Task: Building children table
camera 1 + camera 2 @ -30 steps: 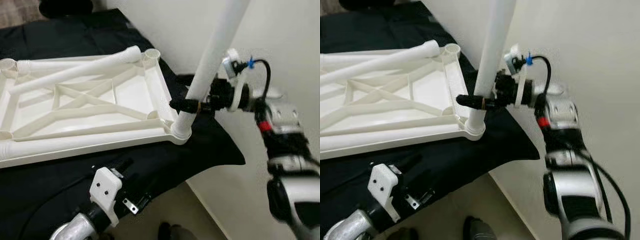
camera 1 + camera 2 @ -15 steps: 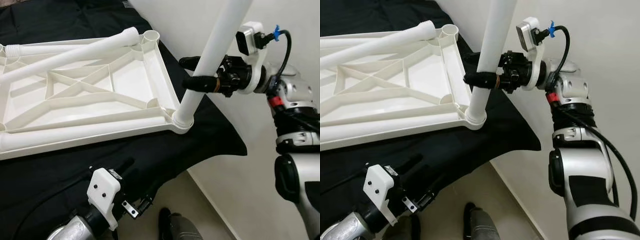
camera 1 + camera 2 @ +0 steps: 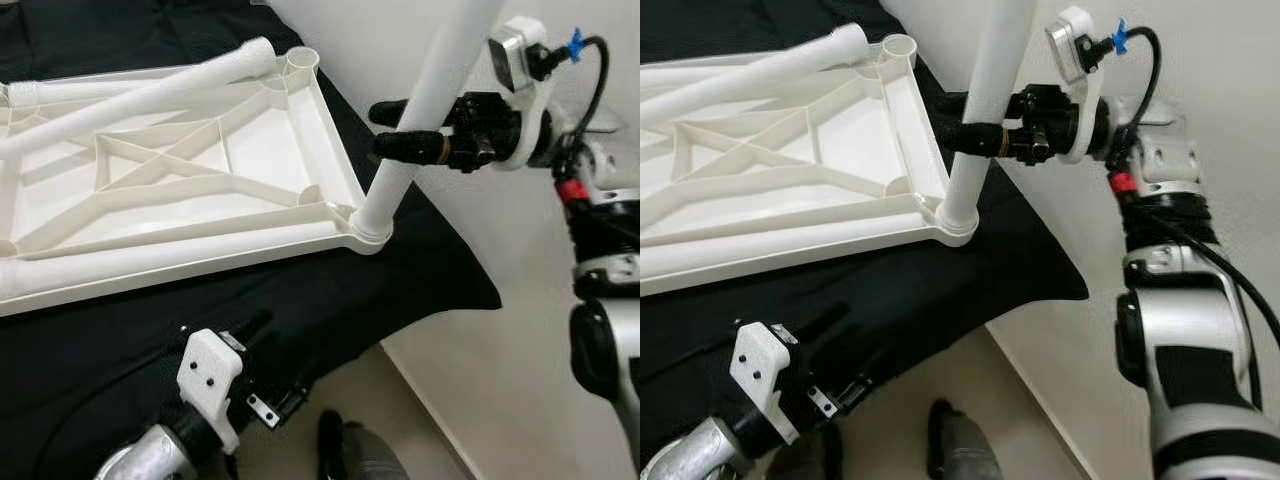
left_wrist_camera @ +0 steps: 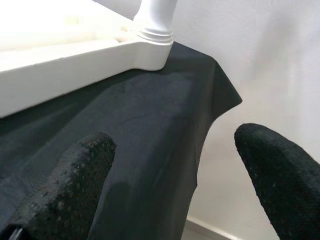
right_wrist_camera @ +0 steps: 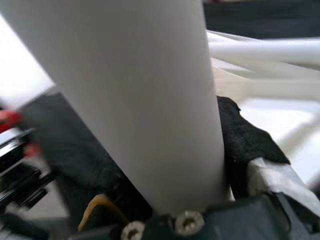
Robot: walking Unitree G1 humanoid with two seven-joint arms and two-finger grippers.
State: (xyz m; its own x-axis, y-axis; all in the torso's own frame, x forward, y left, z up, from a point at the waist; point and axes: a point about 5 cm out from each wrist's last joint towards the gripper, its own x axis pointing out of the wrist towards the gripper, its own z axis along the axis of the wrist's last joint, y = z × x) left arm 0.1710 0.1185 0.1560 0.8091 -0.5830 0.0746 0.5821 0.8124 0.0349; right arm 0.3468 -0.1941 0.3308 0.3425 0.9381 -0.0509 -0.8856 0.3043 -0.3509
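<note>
White plastic tabletop with ribbed underside [image 3: 200, 200] lies upside down on a black cloth [image 3: 300, 310]. Landmark: its corner socket nearest the pale wall [image 3: 372, 228].

White plastic tube leg [image 3: 425, 110] stands in that socket, tilted, leaning away from the tabletop toward the wall. Right end effector [image 3: 400, 130] sits above the socket, black fingers closed around the leg, one on each side; in the right wrist view the leg [image 5: 135, 100] lies tight between the fingers.

Three more white tube legs [image 3: 150, 90] lie loose on the tabletop, two well away from the socket, toward the far edge, one along the near edge.

Left end effector [image 4: 165, 170] hangs low over the cloth, short of the socket, fingers [image 4: 65, 185] spread apart, holding nothing.
</note>
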